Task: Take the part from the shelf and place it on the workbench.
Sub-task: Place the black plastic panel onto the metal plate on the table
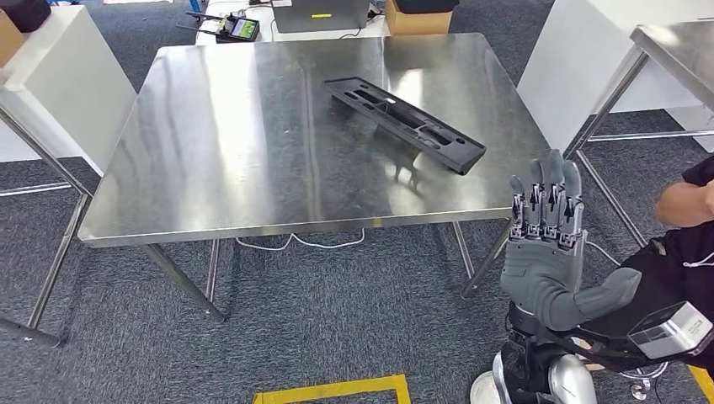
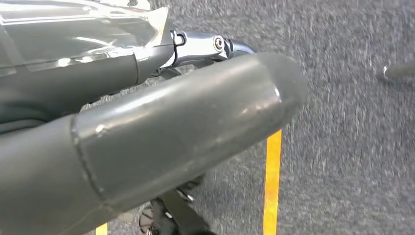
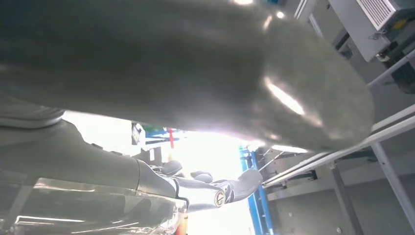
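The black slotted part (image 1: 404, 124) is lying flat on the steel workbench (image 1: 253, 151), its long axis running diagonally from the far centre to the near right edge, while the right hand (image 1: 547, 244) is hanging empty off the workbench's near right corner with fingers extended upward; the left hand's (image 2: 147, 147) finger state cannot be told.

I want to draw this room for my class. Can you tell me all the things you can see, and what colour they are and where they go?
Workbench: one, shiny steel, middle of the head view.
Part: one, black, long and flat, lying on the workbench toward its right side.
Second steel table: one, far right, partly seen.
White blocks: two, flanking the workbench, left and right.
Cardboard boxes: two, brown, one behind the workbench, one on the left white block.
Carpet: grey, with yellow floor tape near the robot.
Person: one, at the right edge, dark top.
Right hand: grey, raised, fingers straight, holding nothing.
Left hand: grey thumb close to the wrist camera, above the carpet.
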Motion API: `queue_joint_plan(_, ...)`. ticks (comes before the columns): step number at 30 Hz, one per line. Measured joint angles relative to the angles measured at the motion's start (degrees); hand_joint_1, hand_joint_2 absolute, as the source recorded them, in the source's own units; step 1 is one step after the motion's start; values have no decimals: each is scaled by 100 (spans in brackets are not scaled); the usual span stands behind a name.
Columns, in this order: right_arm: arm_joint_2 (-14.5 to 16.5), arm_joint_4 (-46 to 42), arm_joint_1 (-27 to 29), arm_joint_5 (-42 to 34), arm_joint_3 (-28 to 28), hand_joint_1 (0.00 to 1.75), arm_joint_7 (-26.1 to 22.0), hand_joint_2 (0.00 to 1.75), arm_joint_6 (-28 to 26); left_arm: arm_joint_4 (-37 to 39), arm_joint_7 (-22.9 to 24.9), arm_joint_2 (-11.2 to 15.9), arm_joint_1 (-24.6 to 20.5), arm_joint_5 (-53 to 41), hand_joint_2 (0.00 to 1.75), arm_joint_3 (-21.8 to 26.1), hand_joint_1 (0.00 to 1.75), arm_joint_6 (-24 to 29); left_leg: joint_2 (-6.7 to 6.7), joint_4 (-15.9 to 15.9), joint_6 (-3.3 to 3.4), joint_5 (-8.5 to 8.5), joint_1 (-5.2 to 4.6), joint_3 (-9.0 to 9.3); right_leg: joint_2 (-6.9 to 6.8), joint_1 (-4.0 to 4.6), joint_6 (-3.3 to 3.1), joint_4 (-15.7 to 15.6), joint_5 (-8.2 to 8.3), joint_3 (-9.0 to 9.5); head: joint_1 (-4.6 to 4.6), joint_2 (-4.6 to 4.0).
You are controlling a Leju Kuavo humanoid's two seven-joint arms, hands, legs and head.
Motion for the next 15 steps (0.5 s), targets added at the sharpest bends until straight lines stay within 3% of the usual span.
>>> queue_joint_plan(1, 1, 3, -2, -1, -1, 0, 3, 0, -2, -3, -2, -4, -10, -12, 0, 11, 0, -2, -25, -326, -29, -2, 14, 215, -1, -2, 38, 47, 23, -59, -14, -1)
queue_joint_plan(3, 3, 4, -4, -2, -3, 0, 16, 0, -6, -14, -8, -4, -27, -39, 0, 27, 0, -8, -64, -609, 10, -101, -16, 332, -3, 42, 138, 87, 90, -135, -14, -1)
queue_joint_plan(5, 2, 14, 5, -3, -5, 0, 32, 0, -28, -22, -15, 5, -32, -72, 0, 48, 0, -25, -50, -625, 189, -28, -72, 215, 0, 56, 272, 73, 175, -191, 11, 0)
queue_joint_plan(6, 1, 23, 14, -3, -6, 0, 39, 0, -44, -22, -19, 4, -36, -87, 0, 60, 0, -36, -34, -633, 292, 36, -103, 149, 2, 41, 299, 117, 131, -254, 16, 0)
queue_joint_plan(8, -1, 48, 26, -1, -8, 0, 61, 0, -81, -25, -26, 9, -43, -114, 0, 89, 0, -50, 3, -653, 469, 181, -142, -21, 7, 16, 238, 520, -253, -471, 39, -1)
queue_joint_plan(10, -1, 76, 29, 33, -10, 0, 94, 0, -148, -27, -35, 17, -45, -138, 0, 131, 0, -59, 24, -649, 553, 326, -194, -203, 14, 35, 155, 1254, -771, -691, 60, -1)
queue_joint_plan(11, -2, 93, 33, 64, -10, 0, 109, 0, -195, -27, -40, 19, -45, -148, 0, 151, 0, -63, 31, -646, 569, 401, -223, -298, 19, 55, 160, 1565, -899, -724, 62, -1)
queue_joint_plan(12, -3, 114, 39, 100, -11, 0, 120, 0, -242, -27, -45, 19, -45, -154, 0, 169, 0, -66, 36, -642, 581, 477, -252, -392, 23, 79, 189, 1734, -907, -677, 62, -1)
queue_joint_plan(13, -4, 135, 44, 132, -12, 0, 129, 0, -280, -27, -48, 19, -45, -161, 0, 179, 0, -68, 38, -639, 587, 552, -281, -481, 27, 114, 228, 1719, -815, -533, 66, 0)
queue_joint_plan(14, -5, 152, 46, 159, -12, 0, 134, 0, -306, -27, -52, 18, -45, -170, 0, 182, 0, -69, 39, -637, 589, 625, -308, -564, 29, 157, 243, 1503, -689, -287, 64, 0)
queue_joint_plan(15, -7, 165, 44, 189, -12, 0, 141, 0, -338, -27, -55, 15, -50, -181, 0, 184, 0, -69, 38, -635, 589, 695, -328, -628, 30, 201, 218, 1148, -606, 27, 64, 0)
